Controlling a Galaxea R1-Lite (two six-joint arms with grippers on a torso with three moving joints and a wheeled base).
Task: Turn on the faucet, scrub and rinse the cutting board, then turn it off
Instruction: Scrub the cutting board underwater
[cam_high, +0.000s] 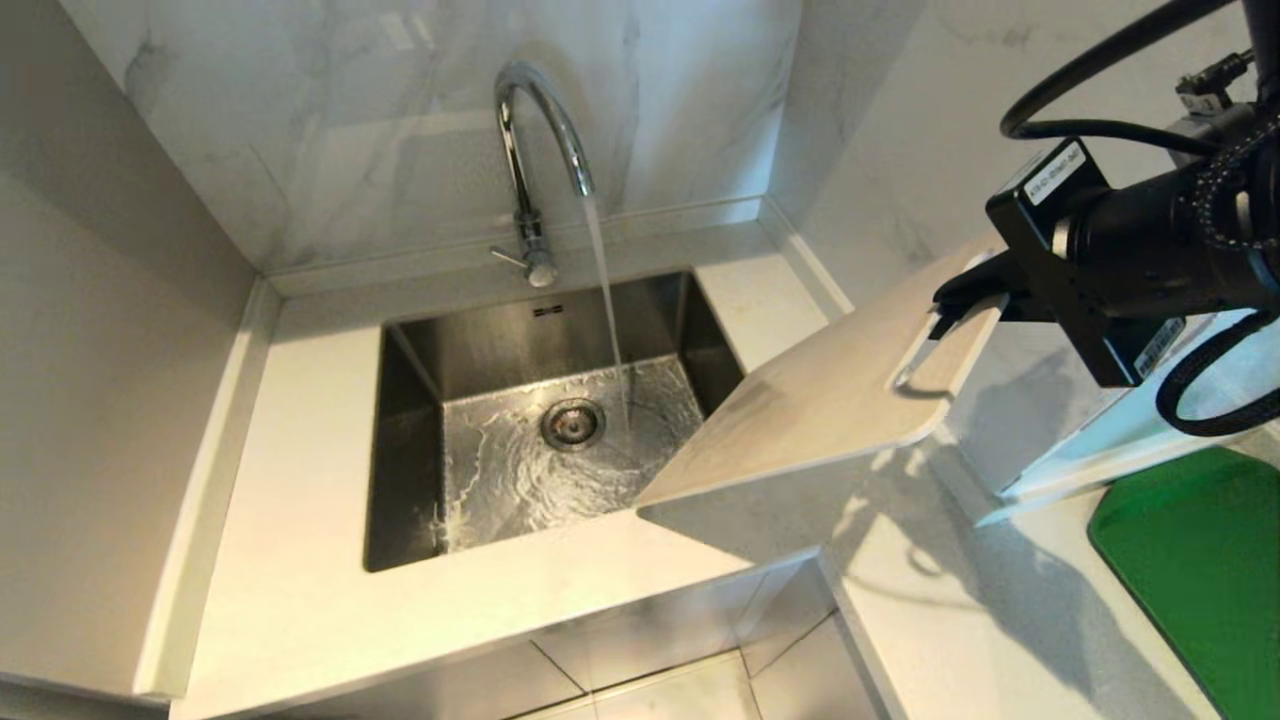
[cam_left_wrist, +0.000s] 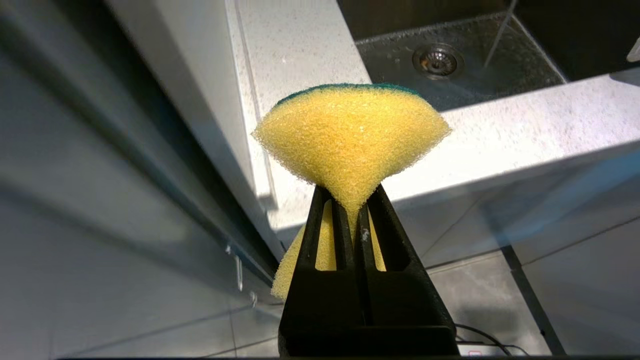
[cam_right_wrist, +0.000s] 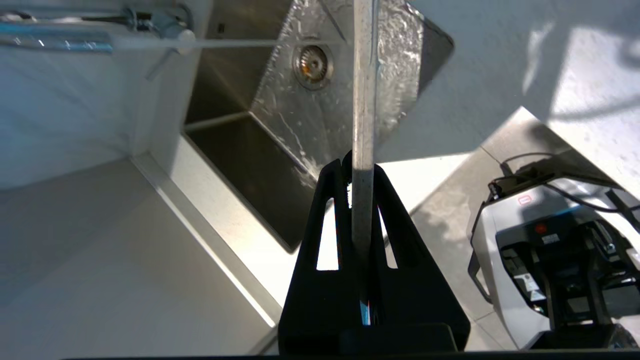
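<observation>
Water runs from the chrome faucet into the steel sink. My right gripper is shut on the handle end of the off-white cutting board. The board hangs tilted over the sink's right front corner, clear of the stream. The right wrist view shows the board edge-on between the jaws of that gripper, with the faucet beyond. My left gripper is outside the head view. It sits low in front of the counter edge, shut on a yellow sponge with a green back.
A green board lies on the counter at the far right. A white unit stands behind it under my right arm. Marble walls close in the sink on the right and back. The robot's own base stands on the tiled floor.
</observation>
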